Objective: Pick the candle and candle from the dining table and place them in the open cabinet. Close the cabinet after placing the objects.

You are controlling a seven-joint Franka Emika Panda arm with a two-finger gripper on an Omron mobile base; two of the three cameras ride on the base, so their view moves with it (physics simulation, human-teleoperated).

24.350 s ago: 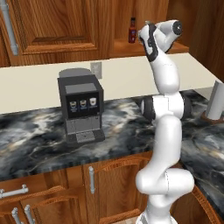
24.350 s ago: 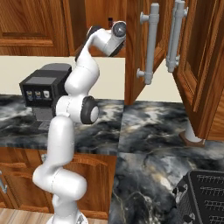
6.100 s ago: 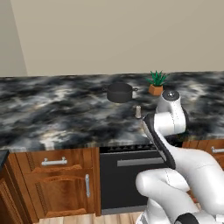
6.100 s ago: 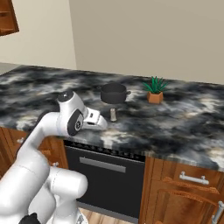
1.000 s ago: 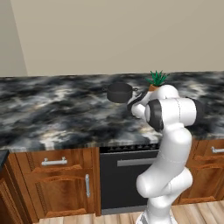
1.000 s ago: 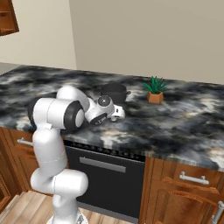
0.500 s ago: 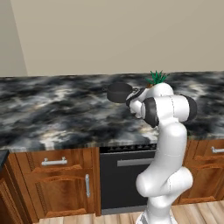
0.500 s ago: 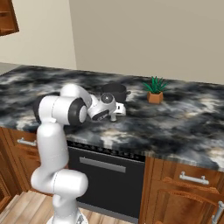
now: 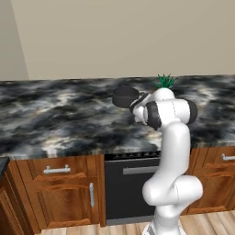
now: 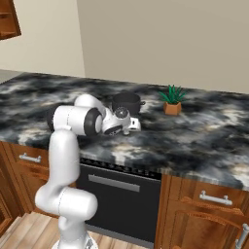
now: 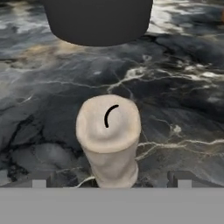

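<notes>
A short stubby beige candle (image 11: 109,140) with a curved black wick stands upright on the black marbled dining table (image 11: 175,100). My gripper (image 11: 111,183) is open, with one dark fingertip on each side of the candle's lower part and a gap to both. In the base views the hand (image 10: 127,124) hangs low over the table (image 10: 204,131), just in front of a dark pot (image 10: 125,102), and hides the candle. From the left, the hand (image 9: 137,108) is partly behind my own arm.
The dark pot (image 9: 124,96) stands close behind the candle, also as the dark pot (image 11: 98,19). A small potted plant (image 10: 171,101) is to the right of it. A black oven front (image 10: 116,194) and wooden drawers lie below. A wall cabinet corner (image 10: 7,19) shows top left.
Over the last second the arm has reached further forward and the hand has come down toward the table in front of the pot. The jaws have stayed open.
</notes>
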